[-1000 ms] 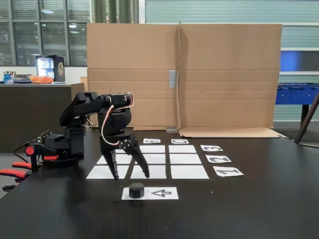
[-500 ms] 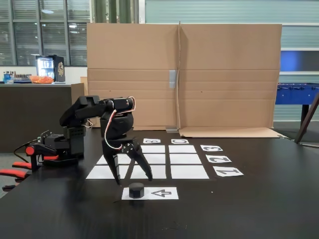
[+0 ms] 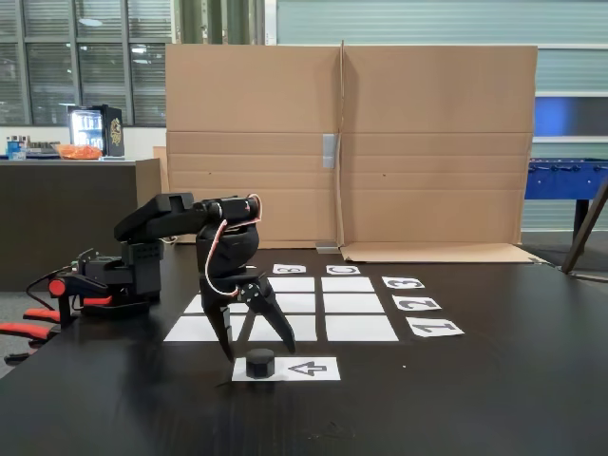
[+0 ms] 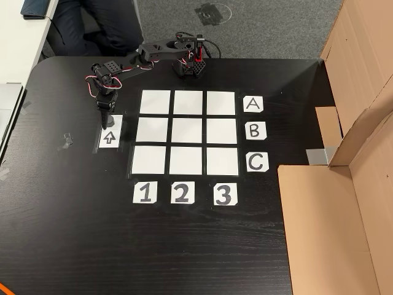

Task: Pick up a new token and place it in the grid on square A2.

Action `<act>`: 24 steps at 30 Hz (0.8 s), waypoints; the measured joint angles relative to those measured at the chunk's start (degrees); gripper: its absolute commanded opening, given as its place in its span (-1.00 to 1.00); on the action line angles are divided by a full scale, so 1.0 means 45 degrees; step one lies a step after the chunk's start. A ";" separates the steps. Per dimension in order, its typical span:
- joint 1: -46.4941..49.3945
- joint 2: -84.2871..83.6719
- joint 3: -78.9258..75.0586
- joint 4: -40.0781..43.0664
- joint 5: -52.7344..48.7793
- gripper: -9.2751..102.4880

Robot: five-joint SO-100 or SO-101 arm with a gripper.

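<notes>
The token [image 3: 259, 364], a small black faceted puck, sits on the left end of a white sheet printed with an arrow [image 3: 309, 369]. My gripper [image 3: 258, 353] hangs open just above and behind it, one finger on each side and nothing held. In the other view the gripper [image 4: 108, 120] covers the token at the top of the arrow sheet [image 4: 109, 139]. The grid [image 4: 188, 161] of nine white rectangles lies to the right of it. Square A2 [image 4: 188, 102] is the middle rectangle of the top row, bare.
Labels A [image 4: 253, 104], B, C and 1, 2 [image 4: 180, 193], 3 border the grid. A large cardboard screen [image 3: 351, 142] stands at the back of the black table. The arm's base [image 3: 123, 271] is at the left.
The arm has stretched forward and lowered, bringing the open gripper from over the grid's near edge down to the token. The token has not moved.
</notes>
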 measured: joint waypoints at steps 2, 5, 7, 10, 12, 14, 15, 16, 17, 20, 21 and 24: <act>0.0000 -0.0137 -0.0215 0.0000 0.0000 -0.15; 0.0000 -0.0410 -0.0586 0.0000 0.0000 -0.15; 0.0000 -0.0508 -0.0781 0.0000 0.0000 -0.15; 0.0000 -0.0859 -0.1211 0.0000 0.0000 -0.16; 0.0000 -0.1016 -0.1406 0.0000 0.0000 -0.16; 0.0000 -0.1074 -0.1582 0.0000 0.0000 -0.16; 0.0000 -0.1152 -0.1641 0.0000 0.0000 -0.16; 0.0000 -0.1211 -0.1680 0.0000 0.0000 -0.16; 0.0000 -0.1230 -0.1680 0.0000 -0.0020 -0.16; 0.0000 -0.1230 -0.1738 0.0000 -0.0020 -0.16; 0.0000 -0.1230 -0.1738 0.0000 -0.0020 -0.17; 0.0000 -0.1289 -0.1738 0.0000 -0.0020 -0.19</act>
